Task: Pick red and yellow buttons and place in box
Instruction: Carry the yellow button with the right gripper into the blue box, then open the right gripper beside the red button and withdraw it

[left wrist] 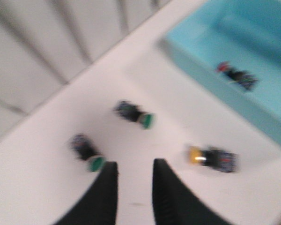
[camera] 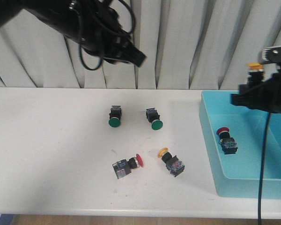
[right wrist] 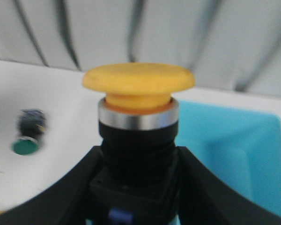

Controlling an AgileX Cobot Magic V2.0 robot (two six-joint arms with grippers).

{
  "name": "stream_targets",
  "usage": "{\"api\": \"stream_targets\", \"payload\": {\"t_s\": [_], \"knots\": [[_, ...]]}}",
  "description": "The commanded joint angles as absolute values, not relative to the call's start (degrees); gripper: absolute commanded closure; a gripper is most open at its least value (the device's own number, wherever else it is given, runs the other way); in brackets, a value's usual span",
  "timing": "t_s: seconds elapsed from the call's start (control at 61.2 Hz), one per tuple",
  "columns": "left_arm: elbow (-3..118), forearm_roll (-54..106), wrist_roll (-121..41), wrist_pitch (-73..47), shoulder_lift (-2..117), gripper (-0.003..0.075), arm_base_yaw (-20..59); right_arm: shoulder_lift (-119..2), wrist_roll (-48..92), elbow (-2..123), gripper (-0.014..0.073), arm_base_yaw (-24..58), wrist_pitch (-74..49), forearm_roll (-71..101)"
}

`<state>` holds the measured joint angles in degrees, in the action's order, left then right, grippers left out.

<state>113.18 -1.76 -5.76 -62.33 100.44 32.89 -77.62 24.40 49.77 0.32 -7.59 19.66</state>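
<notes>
My right gripper (camera: pixel 255 92) is shut on a yellow button (camera: pixel 255 67), held cap up above the light-blue box (camera: pixel 210 137). In the right wrist view the yellow button (right wrist: pixel 138 84) sits between my fingers (right wrist: pixel 75 187), with the box (right wrist: pixel 234 150) behind. One red button (camera: pixel 226 139) lies in the box. On the table lie a red button (camera: pixel 127 166) and a yellow button (camera: pixel 171 161). My left gripper (camera: pixel 136 56) is raised high above the table, open and empty (left wrist: pixel 134 165); the left wrist view is blurred and shows the yellow button (left wrist: pixel 210 158).
Two green-capped buttons (camera: pixel 114 116) (camera: pixel 154 118) lie on the white table behind the red and yellow ones. They also show in the left wrist view (left wrist: pixel 89 151) (left wrist: pixel 135 114). A pleated curtain hangs behind the table. A black cable hangs over the box's right part.
</notes>
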Motion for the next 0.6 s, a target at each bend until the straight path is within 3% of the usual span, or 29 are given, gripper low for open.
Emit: {"api": "stream_targets", "payload": {"t_s": [0.0, 0.049, 0.589], "knots": [[114.9, -11.5, -2.7, -61.6, 96.9, 0.0693, 32.9, -78.1, 24.4, 51.6, 0.0598, -4.4, -6.4, 19.8], [114.9, -13.3, -3.0, -63.4, 96.9, 0.0729, 32.9, -79.8, 24.5, 51.6, 0.0598, -5.6, -6.7, 19.7], [107.6, -13.2, -3.0, -62.9, 97.3, 0.0728, 32.9, -103.6, 25.2, 54.0, 0.0568, -7.4, -3.8, 18.6]]}}
